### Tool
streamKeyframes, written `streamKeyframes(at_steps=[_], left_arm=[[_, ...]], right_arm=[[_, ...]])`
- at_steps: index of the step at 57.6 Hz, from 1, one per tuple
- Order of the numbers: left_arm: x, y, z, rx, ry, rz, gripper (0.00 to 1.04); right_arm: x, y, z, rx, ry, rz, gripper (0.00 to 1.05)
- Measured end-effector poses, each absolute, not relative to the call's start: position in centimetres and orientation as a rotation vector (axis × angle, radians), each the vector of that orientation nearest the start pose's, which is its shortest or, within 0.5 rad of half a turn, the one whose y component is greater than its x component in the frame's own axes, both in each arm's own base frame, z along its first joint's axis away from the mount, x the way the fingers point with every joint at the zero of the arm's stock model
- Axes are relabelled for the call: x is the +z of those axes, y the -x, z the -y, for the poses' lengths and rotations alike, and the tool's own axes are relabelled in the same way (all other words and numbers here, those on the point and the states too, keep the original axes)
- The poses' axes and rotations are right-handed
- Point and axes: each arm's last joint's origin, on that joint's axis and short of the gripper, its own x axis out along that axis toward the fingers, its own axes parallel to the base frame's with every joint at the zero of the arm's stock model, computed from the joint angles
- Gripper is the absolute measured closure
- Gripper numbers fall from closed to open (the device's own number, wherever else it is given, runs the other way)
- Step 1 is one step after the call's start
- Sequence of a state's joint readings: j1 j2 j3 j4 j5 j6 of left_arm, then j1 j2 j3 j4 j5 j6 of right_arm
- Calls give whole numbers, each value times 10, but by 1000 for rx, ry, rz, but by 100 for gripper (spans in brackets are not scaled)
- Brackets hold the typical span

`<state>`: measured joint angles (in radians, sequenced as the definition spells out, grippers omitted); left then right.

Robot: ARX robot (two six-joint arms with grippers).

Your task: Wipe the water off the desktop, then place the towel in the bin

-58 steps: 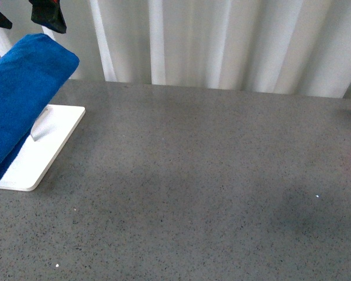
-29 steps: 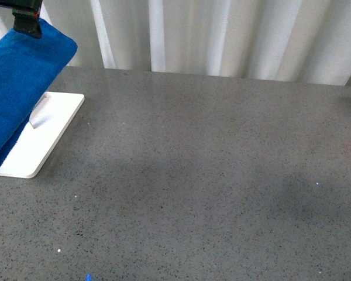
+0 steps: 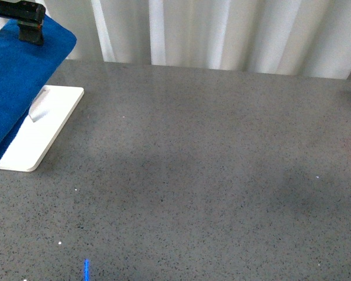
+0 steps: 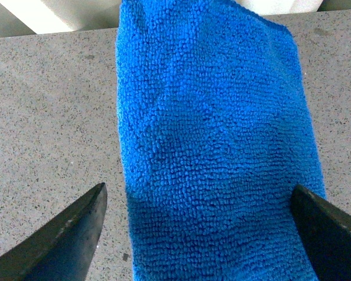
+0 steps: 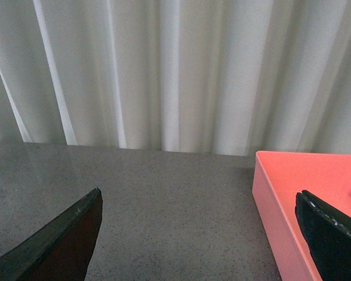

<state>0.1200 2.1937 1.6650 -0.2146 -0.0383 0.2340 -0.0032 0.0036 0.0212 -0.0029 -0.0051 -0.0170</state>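
Observation:
The blue towel [image 3: 17,76] hangs draped at the far left of the front view, over a stand on a white tray base [image 3: 44,132]. My left gripper [image 3: 30,32] is at the towel's upper end. In the left wrist view the towel [image 4: 216,134] fills the space between the open fingers, and the left gripper [image 4: 198,190] straddles its width without closing on it. The speckled grey desktop [image 3: 210,164] stretches out to the right. My right gripper [image 5: 198,196] is open over bare desktop [image 5: 175,199], beside the salmon-pink bin [image 5: 272,228]. The bin is out of the front view.
White pleated curtains [image 3: 222,35] run along the desktop's far edge. A few tiny bright specks [image 3: 59,243] and a short blue mark [image 3: 86,269] show on the near desktop. No puddle stands out.
My left gripper has come down from the top edge onto the towel's upper end. The scene has slid slightly up in the front view.

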Motion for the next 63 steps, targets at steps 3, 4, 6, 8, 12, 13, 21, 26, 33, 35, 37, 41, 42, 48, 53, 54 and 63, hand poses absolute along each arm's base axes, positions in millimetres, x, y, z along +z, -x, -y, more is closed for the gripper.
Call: streamKeyframes(at_steps=[3,4,6,8,12,13,21,26,33,35,37,41,42,48,53,54,63], left_arm=[[179,-484,-59,60,-194,-761,21],[179,-484,-59,58,-195,-761,22],[178,-484,-59,57,-196,-763,28],[177,-484,-59,55,-198,-765,33],[176,-484,-58,45,-198,-766,44],[176,-484,-58,45,-199,-766,46],[174,-484,-58,39,-204,-768,67],[173,-483,-58,37,-206,-769,86],[174,-483,-58,34,-194,-768,100],[175,-483,-59,28,-189,-771,100],[177,-483,-61,20,-179,-773,100],[181,-483,-64,14,-167,-772,100],[181,-482,-65,11,-161,-773,100],[192,-480,-70,2,-136,-758,100],[208,-476,-76,-6,-111,-727,100],[211,-476,-76,-6,-110,-722,100],[254,-465,-81,-19,-84,-627,100]], right_arm=[[170,-97,0,2,17,15,7],[170,-97,0,2,17,15,7],[170,-97,0,1,17,15,7],[170,-97,0,2,17,15,7],[170,-97,0,2,17,15,7],[170,-97,0,2,17,15,7],[170,-97,0,2,17,15,7],[170,-97,0,2,17,15,7],[170,-97,0,2,17,15,7],[170,-97,0,2,17,15,7],[170,-97,0,2,17,15,7],[170,-97,0,2,17,15,7],[170,-97,0,2,17,15,7],[170,-97,0,2,17,15,7],[170,-97,0,2,17,15,7],[170,-97,0,2,17,15,7],[170,-97,0,2,17,15,7]])
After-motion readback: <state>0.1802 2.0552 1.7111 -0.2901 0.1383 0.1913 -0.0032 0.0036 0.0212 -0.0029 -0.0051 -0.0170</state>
